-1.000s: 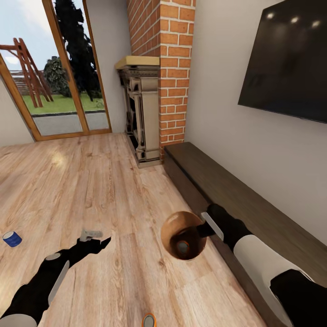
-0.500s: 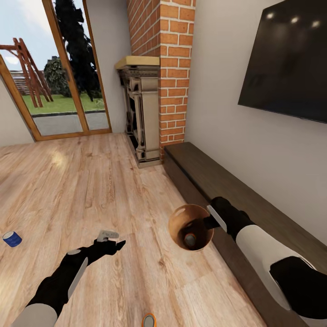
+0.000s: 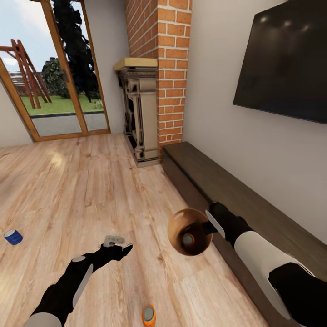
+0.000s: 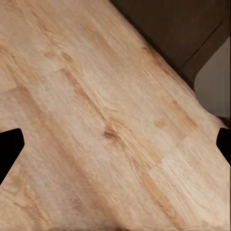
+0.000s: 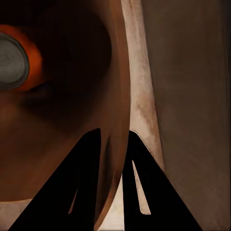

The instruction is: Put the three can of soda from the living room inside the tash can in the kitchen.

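My right gripper is shut on the rim of the tash can, holding it tilted above the wood floor with its copper mouth toward the camera. One orange can of soda lies inside it, also seen as an orange can with a grey top in the right wrist view, where my right gripper pinches the bin wall. A second orange can stands on the floor near the bottom edge. The blue can lies far left. My left gripper hovers open over bare floor, its fingertips wide apart.
A long dark low cabinet runs along the right wall under the TV, close beside the tash can. The brick fireplace stands ahead, with glass doors at the far left. Open wood floor lies between.
My left gripper has moved right over the floor, closer to the orange can at the bottom. The tash can shifted slightly right. The view has tilted a little, showing more of that can.
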Robot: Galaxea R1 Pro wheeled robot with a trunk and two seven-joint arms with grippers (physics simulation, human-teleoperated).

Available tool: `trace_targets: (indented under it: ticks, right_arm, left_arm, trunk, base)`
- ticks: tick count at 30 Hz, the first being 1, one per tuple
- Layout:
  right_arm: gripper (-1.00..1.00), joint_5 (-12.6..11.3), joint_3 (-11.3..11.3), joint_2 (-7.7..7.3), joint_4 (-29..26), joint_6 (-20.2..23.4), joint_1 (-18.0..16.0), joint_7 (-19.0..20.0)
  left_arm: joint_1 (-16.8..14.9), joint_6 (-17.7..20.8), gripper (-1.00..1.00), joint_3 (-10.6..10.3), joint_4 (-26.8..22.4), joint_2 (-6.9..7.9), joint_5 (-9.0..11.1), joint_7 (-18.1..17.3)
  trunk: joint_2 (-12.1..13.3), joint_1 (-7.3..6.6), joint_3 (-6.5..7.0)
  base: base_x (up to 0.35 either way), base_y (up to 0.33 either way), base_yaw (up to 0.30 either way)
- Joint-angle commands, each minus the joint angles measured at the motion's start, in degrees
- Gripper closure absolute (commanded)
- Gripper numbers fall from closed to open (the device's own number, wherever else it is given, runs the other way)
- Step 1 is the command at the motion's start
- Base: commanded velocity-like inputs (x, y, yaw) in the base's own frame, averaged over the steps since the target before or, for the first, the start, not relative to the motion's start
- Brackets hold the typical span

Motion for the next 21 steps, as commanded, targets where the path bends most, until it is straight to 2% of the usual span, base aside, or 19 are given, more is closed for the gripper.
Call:
trace_targets:
  ticks: [1, 2, 3, 10, 21]
  right_arm:
    - [1.00, -0.4, -0.1, 0.02, -0.3, -0.3, 0.3, 0.1]
    - [1.00, -0.4, -0.1, 0.03, -0.6, -0.6, 0.7, 0.1]
    - [1.00, -5.3, -0.1, 0.03, -7.1, -9.4, 7.5, 0.1]
    - [1.00, -5.3, -0.1, 0.03, -7.3, -9.8, 7.8, -0.1]
    - [1.00, -5.4, -0.3, -0.70, -7.3, -9.9, 7.8, 0.0]
  left_arm:
    - [0.3, -0.3, -1.00, 0.0, 0.0, -0.33, 0.0, -0.3]
    - [0.7, -0.6, -1.00, 0.0, 0.0, -0.66, 0.0, -0.7]
    - [3.1, -1.2, -1.00, 0.0, 0.0, -2.41, 0.0, -1.1]
    - [3.3, -1.2, -1.00, 0.0, 0.0, -2.59, 0.0, -1.3]
    - [3.3, -1.1, -1.00, 0.0, 0.0, -2.62, 0.1, -1.4]
  trunk:
    - [0.0, 0.00, 0.09]
    - [0.0, 0.00, 0.16]
    - [0.0, 0.00, 0.24]
    - [0.0, 0.00, 0.80]
    - [0.0, 0.00, 1.70]
  base:
    - [-0.306, 0.052, -0.098]
    - [-0.310, 0.062, -0.101]
    - [-0.313, 0.070, -0.103]
    - [-0.274, 0.137, -0.109]
    - [-0.046, 0.264, -0.138]
